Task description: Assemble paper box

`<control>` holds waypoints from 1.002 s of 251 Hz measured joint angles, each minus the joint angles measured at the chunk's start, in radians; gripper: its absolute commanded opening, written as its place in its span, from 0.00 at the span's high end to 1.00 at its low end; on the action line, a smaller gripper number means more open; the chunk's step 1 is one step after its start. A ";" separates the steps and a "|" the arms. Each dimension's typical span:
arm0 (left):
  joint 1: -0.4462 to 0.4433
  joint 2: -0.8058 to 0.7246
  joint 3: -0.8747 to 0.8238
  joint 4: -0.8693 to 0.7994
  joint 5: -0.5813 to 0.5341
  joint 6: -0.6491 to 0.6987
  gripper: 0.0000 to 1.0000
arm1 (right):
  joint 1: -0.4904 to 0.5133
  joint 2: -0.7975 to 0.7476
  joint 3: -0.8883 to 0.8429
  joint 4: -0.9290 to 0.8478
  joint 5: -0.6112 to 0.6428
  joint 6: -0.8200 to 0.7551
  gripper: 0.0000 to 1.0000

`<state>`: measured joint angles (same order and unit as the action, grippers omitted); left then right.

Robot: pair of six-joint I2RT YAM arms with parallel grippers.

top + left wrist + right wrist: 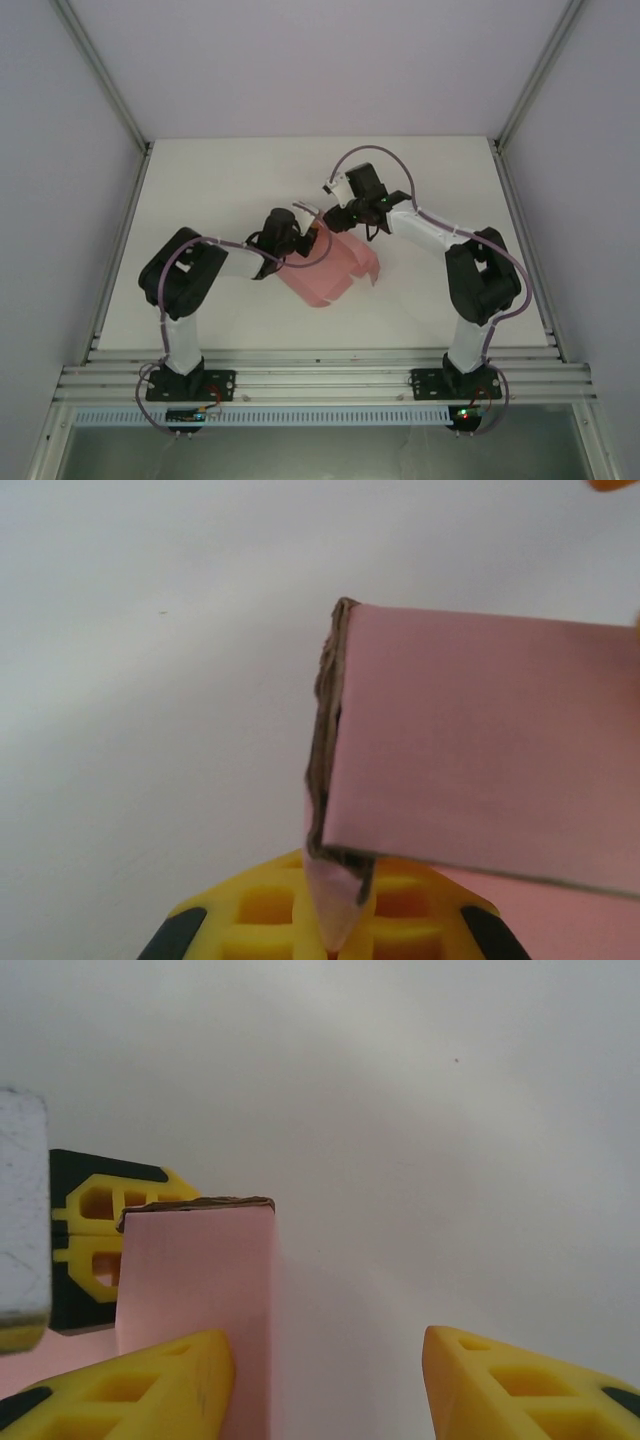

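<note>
box: pink paper box [330, 272], part-folded; sits mid-worktop [220, 180] between both arms | left gripper [335, 905]: pinching a card flap | right gripper [330, 1375]: fingers spread; upright box wall beside one finger

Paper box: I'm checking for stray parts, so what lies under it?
White table shows around the paper box; the patch directly beneath the card is covered, so unseen.
</note>
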<state>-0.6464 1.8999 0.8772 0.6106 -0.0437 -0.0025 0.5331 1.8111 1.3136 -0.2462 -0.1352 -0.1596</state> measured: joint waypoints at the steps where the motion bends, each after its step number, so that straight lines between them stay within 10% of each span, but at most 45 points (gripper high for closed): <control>1: -0.003 0.001 0.003 -0.004 -0.015 -0.004 1.00 | 0.000 0.000 0.000 0.000 0.001 0.000 0.44; 54: -0.101 0.033 0.066 -0.080 -0.385 -0.145 1.00 | -0.007 0.012 -0.008 0.049 0.033 0.042 0.46; 137: -0.134 0.076 0.148 -0.194 -0.571 -0.322 1.00 | -0.010 0.048 -0.005 0.120 0.008 0.146 0.46; 251: -0.101 -0.032 0.007 -0.104 -0.280 -0.177 1.00 | -0.074 -0.059 -0.010 -0.079 0.070 0.157 0.27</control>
<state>-0.7471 1.8675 0.8841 0.5064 -0.3241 -0.1799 0.4591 1.7523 1.3041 -0.3256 -0.0654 -0.0025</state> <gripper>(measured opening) 0.047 0.728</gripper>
